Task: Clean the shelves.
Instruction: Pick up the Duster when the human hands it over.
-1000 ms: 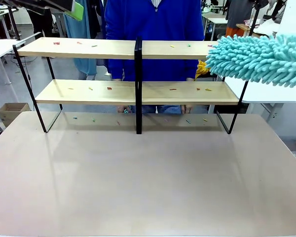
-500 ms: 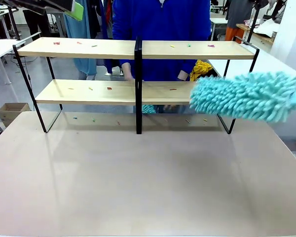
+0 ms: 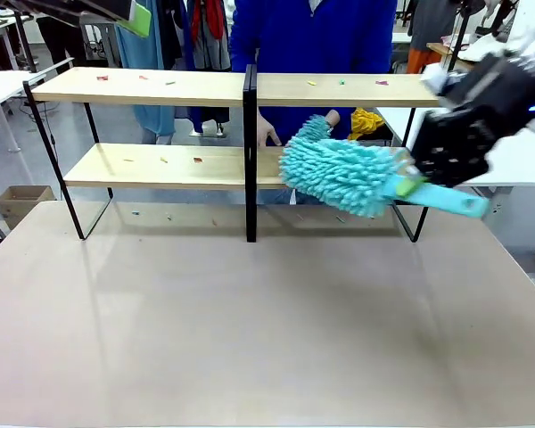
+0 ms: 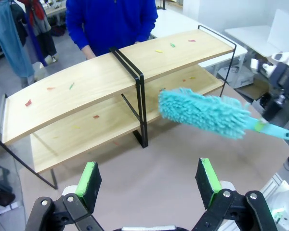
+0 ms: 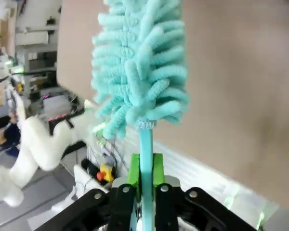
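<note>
The shelves (image 3: 160,87) stand across the table's far half, two light wood boards in a black frame with a central upright. Small coloured scraps (image 3: 197,160) lie on both boards. My right gripper (image 3: 412,186) is shut on the handle of a teal fluffy duster (image 3: 339,174). The duster's head lies in front of the lower board's right half, just right of the upright; I cannot tell whether it touches. The right wrist view shows the handle (image 5: 145,144) clamped between the green pads. My left gripper (image 4: 148,178) hangs open and empty, high above the shelves (image 4: 86,79) and the duster (image 4: 202,113).
A person in a blue top (image 3: 312,36) stands behind the shelves, one hand (image 3: 269,136) by the lower board near the upright. A few scraps (image 3: 169,216) lie on the table (image 3: 250,330) under the shelves. White tables (image 3: 0,85) stand off to both sides.
The duster swung down and left from beside the top board's right end to the lower board's right half. My right gripper came into view. The person shifted right.
</note>
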`<control>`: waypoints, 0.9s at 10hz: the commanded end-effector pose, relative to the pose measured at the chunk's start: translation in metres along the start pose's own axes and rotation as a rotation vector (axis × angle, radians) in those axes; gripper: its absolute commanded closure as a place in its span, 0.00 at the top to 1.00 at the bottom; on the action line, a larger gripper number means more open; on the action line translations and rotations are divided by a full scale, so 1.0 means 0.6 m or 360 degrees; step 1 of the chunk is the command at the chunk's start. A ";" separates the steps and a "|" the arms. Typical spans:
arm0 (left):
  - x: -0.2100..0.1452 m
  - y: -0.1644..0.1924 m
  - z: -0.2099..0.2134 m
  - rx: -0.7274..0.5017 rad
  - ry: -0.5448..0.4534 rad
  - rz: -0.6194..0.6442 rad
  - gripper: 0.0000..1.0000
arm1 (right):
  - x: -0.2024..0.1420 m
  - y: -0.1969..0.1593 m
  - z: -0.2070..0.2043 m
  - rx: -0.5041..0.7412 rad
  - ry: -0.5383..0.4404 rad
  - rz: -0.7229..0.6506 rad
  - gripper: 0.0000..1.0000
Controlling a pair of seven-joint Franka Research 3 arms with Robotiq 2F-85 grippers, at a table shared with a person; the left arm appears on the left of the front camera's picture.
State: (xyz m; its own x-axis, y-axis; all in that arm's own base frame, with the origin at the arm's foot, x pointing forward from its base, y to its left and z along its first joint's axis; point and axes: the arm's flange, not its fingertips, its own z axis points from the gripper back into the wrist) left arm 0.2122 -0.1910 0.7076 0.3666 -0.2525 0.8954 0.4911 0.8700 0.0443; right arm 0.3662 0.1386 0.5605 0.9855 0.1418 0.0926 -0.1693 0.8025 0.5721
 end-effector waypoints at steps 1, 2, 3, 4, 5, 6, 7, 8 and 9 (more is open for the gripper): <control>-0.001 0.003 0.000 -0.0004 -0.0012 -0.0009 1.00 | 0.052 0.000 -0.012 0.0144 -0.0226 -0.0021 0.12; -0.001 0.003 0.000 -0.0004 -0.0012 -0.0009 1.00 | 0.000 0.000 0.000 0.0000 0.0000 0.0000 0.12; -0.001 0.003 0.000 -0.0004 -0.0012 -0.0009 1.00 | 0.000 0.000 0.000 0.0000 0.0000 0.0000 0.12; -0.001 0.003 0.000 -0.0004 -0.0012 -0.0009 1.00 | 0.042 -0.003 -0.029 0.0031 -0.0103 -0.0010 0.12; -0.001 0.003 0.000 -0.0004 -0.0012 -0.0009 1.00 | 0.061 -0.008 -0.040 0.0090 -0.0125 0.0020 0.12; -0.001 0.003 0.000 -0.0004 -0.0012 -0.0009 1.00 | 0.080 -0.011 -0.058 0.0115 -0.0129 0.0040 0.12; -0.001 0.003 0.000 -0.0004 -0.0012 -0.0009 1.00 | 0.077 -0.010 -0.065 0.0144 -0.0029 0.0047 0.12; -0.001 0.003 0.000 -0.0004 -0.0012 -0.0009 1.00 | 0.051 -0.015 -0.047 0.0190 0.0225 0.0011 0.12; -0.001 0.003 0.000 -0.0004 -0.0012 -0.0009 1.00 | 0.013 -0.031 -0.001 0.0212 0.0327 -0.0013 0.12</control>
State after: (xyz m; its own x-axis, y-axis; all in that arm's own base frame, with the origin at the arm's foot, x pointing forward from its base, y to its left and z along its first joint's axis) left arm 0.2121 -0.1911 0.7076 0.3664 -0.2526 0.8955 0.4913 0.8699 0.0444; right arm 0.3925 0.1522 0.5237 0.9799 0.1990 -0.0126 -0.1429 0.7448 0.6518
